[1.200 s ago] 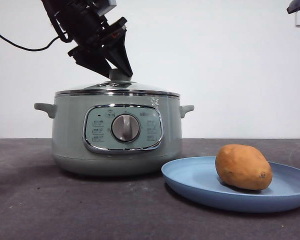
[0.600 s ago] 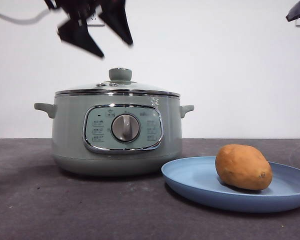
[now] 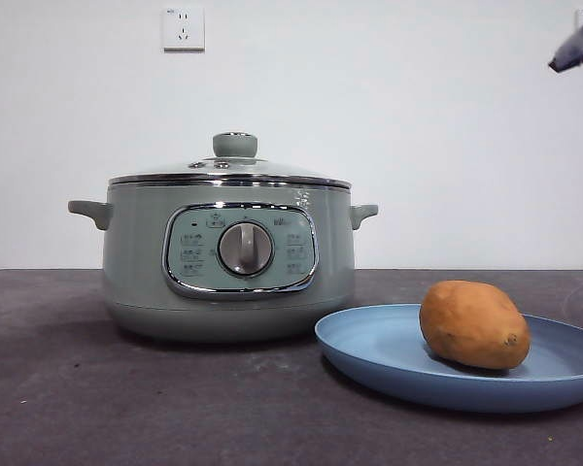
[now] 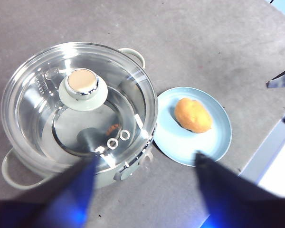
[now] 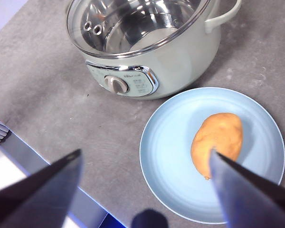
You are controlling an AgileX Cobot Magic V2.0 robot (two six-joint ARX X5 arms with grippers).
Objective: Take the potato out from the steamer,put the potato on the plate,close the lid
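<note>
The sage-green steamer (image 3: 229, 262) stands on the dark table with the glass lid (image 3: 231, 170) closed on it, green knob up. It also shows in the left wrist view (image 4: 76, 118) and the right wrist view (image 5: 147, 52). The orange-brown potato (image 3: 473, 324) lies on the light-blue plate (image 3: 389, 354) to the steamer's right, also in the wrist views (image 4: 193, 114) (image 5: 217, 142). My left gripper (image 4: 142, 185) is open and empty, high above the steamer and plate. My right gripper (image 5: 145, 175) is open and empty, high above the plate; only its black tip (image 3: 578, 47) shows at the front view's top right.
A white wall with a socket (image 3: 183, 29) stands behind the table. The table's edge shows in the wrist views (image 5: 47, 175).
The left gripper has let go of the lid knob and risen out of the front view. The lid stays closed on the steamer. The potato and plate have not moved.
</note>
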